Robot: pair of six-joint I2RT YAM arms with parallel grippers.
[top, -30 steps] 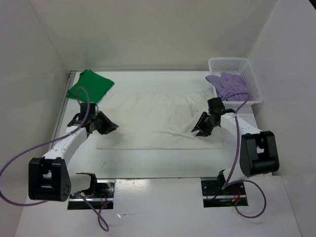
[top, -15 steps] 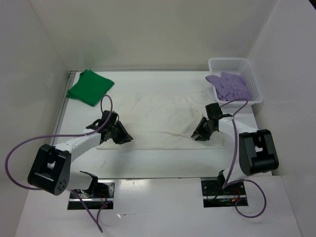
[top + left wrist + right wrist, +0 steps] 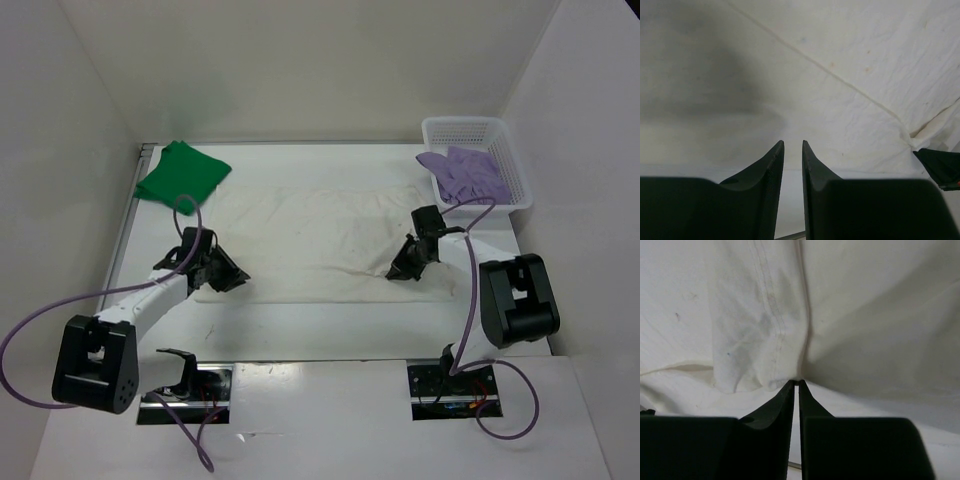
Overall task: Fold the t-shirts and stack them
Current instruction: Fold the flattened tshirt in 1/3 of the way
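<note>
A white t-shirt (image 3: 320, 235) lies spread flat across the middle of the table. My left gripper (image 3: 230, 279) is low at its near left edge. In the left wrist view the left gripper (image 3: 792, 142) shows a narrow gap between its jaws with no cloth in it, and the white t-shirt (image 3: 850, 75) lies just beyond the tips. My right gripper (image 3: 398, 271) is at the shirt's near right edge. Its tips (image 3: 796, 382) pinch a bunched fold of the white t-shirt (image 3: 865, 315) by the hem. A folded green t-shirt (image 3: 182, 175) lies at the back left. The lavender t-shirt (image 3: 468, 172) sits in the basket.
A white lattice basket (image 3: 508, 150) stands at the back right corner with the lavender cloth spilling over its left rim. White walls close in the table on three sides. Purple cables loop off both arms near the front.
The right gripper has closed on the white shirt's near right edge. The left gripper has moved down to the shirt's near left edge, its jaws unchanged.
</note>
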